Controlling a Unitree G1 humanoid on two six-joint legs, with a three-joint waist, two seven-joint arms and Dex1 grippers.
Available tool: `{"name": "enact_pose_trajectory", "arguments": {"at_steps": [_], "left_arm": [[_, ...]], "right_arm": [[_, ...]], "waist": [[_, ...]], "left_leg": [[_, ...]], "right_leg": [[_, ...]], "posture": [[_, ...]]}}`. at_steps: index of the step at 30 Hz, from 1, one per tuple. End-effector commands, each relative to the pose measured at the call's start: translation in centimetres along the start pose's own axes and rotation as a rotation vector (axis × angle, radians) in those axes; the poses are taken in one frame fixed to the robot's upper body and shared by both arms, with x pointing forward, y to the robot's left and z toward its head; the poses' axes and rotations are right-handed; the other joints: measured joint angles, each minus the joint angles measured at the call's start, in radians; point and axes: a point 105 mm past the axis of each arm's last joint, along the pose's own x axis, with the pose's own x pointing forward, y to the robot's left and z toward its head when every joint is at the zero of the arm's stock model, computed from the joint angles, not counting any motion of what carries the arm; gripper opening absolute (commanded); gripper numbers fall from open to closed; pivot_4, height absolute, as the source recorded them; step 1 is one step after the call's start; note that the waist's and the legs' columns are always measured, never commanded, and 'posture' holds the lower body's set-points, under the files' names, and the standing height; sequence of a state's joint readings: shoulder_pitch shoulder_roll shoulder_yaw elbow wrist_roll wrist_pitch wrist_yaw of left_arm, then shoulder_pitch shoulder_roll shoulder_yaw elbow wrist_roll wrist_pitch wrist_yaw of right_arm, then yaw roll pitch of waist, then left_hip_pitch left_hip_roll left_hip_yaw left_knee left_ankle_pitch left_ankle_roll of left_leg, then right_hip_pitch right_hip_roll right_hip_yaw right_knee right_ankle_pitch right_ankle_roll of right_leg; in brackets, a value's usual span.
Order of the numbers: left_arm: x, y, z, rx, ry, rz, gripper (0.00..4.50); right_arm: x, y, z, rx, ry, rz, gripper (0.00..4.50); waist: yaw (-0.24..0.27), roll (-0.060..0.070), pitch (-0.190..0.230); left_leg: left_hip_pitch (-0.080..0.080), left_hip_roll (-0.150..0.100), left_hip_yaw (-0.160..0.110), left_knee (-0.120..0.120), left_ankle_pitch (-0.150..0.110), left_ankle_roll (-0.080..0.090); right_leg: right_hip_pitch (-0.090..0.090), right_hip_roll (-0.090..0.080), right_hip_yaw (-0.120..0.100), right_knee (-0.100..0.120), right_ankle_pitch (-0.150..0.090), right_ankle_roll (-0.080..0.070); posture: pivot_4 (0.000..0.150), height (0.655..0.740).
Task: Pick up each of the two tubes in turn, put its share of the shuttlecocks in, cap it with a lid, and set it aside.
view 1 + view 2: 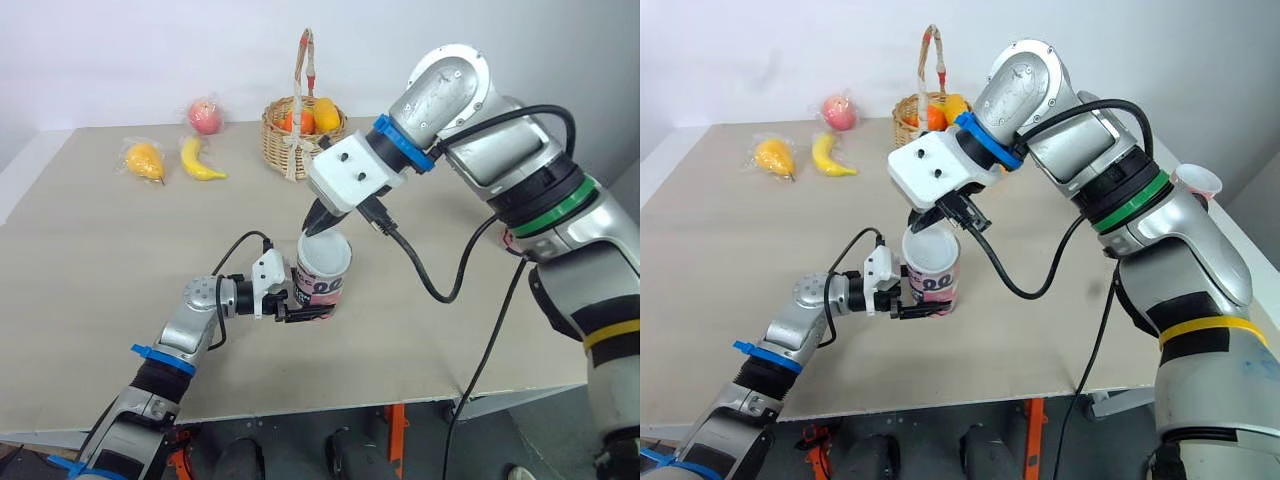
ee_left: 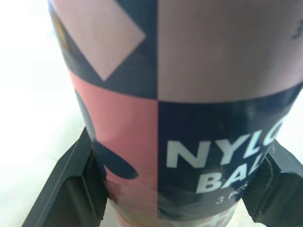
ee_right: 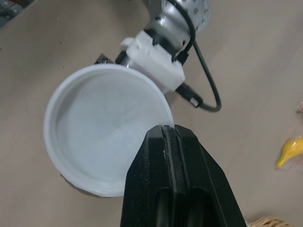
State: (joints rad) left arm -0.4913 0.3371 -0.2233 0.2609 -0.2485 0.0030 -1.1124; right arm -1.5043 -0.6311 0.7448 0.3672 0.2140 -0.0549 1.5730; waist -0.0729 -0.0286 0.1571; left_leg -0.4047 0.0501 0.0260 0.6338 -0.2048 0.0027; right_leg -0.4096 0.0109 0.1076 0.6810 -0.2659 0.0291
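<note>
**Capping one tube: lid at the mouth, seating unconfirmed**

Where things stand:
- Tube [image 1: 322, 285] is upright near the middle of the surface [image 1: 100, 260], towards the front edge. My left hand [image 1: 303, 310] is clamped on its lower part, one finger on each side of the printed wall.
- My right hand [image 3: 169, 132] is over the tube top, fingers pressed together on the rim of the white lid [image 3: 104, 127]. The lid sits at the tube's mouth, hollow side up.

Progress, as I judge it:
- This tube is in the capping step. The lid is not released and the tube is not yet set aside.
- Left for this tube: press the lid home, let go, park the tube.
- By the task a second tube must go through the same round. I can't judge its state from here.

Hidden or unclear:
- I can't tell whether the lid is fully seated, merely resting on the mouth, or a shade above it. The right hand blocks the far rim in the head views.
- The lid covers the opening, so I can't check whether the shuttlecocks are inside.
- The tube's base and its contact with the surface are masked by the left hand.

Elsewhere: a basket [image 1: 290, 135] and a banana [image 1: 200, 160] lie by the far edge, well apart from the work.
</note>
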Motion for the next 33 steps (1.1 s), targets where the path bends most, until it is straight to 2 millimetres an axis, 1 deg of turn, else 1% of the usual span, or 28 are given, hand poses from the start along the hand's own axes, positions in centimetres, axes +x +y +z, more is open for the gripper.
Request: {"name": "enact_pose_trajectory", "arguments": {"at_steps": [1,7,12,18,23,27,31,33], "left_arm": [[-1.3,-0.2,-3.3,-0.086,0.123,0.039,3.21],[-1.3,-0.2,-3.3,-0.087,0.123,0.041,3.21],[-1.3,-0.1,-3.3,-0.088,0.123,0.043,3.21],[-1.4,0.0,-3.4,-0.089,0.126,0.047,3.21],[-1.4,0.0,-3.4,-0.09,0.125,0.047,3.21],[-1.3,0.0,-3.4,-0.09,0.123,0.047,3.21],[-1.3,0.0,-3.4,-0.091,0.123,0.048,3.21],[-1.3,0.0,-3.5,-0.092,0.123,0.05,3.21]], "right_arm": [[-0.9,-0.2,0.1,-0.04,0.026,0.004,0.06],[-0.8,-0.6,-0.6,-0.031,0.046,-0.004,0.06],[-0.6,-0.1,-0.8,-0.027,0.049,0.015,0.06],[-0.5,1.0,-0.9,-0.028,0.06,0.056,0.06],[-0.7,0.9,-0.7,-0.006,0.052,0.063,0.06],[-0.3,1.2,-1.0,0.008,0.059,0.088,0.06],[-0.6,0.5,-0.7,0.024,0.04,0.07,0.06],[-0.7,0.4,-0.4,0.044,0.019,0.073,0.06]], "waist": [[0.0,0.0,0.0],[0.0,0.0,0.0],[0.0,0.0,0.0],[0.0,0.0,0.0],[0.0,0.0,0.0],[0.0,0.0,0.0],[0.001,0.0,0.0],[0.001,0.0,0.0]], "left_leg": [[0.0,0.0,0.0,0.0,0.0,0.0],[0.0,0.0,0.0,0.0,0.0,0.0],[0.0,0.0,0.0,0.0,0.0,0.0],[0.0,0.0,0.0,0.0,0.0,0.0],[0.0,0.0,-0.001,0.0,0.0,0.0],[0.0,-0.001,-0.001,0.0,0.0,0.0],[0.0,-0.001,-0.001,0.0,0.0,0.0],[0.0,-0.001,-0.001,0.0,0.0,0.0]], "right_leg": [[0.0,0.0,0.0,0.0,0.0,0.0],[0.0,0.0,0.0,0.0,0.0,0.0],[0.0,0.0,0.0,0.0,0.0,0.0],[0.0,0.0,0.0,0.0,0.0,0.0],[0.001,0.0,0.0,0.0,-0.001,0.0],[0.001,-0.001,0.0,0.0,-0.001,0.0],[0.001,-0.001,0.0,0.0,-0.001,0.0],[0.001,-0.001,0.0,0.0,-0.001,0.0]], "posture": [[0.15,0.74],[0.15,0.74],[0.15,0.74],[0.15,0.74],[0.15,0.74],[0.15,0.74],[0.15,0.74],[0.15,0.74]]}}
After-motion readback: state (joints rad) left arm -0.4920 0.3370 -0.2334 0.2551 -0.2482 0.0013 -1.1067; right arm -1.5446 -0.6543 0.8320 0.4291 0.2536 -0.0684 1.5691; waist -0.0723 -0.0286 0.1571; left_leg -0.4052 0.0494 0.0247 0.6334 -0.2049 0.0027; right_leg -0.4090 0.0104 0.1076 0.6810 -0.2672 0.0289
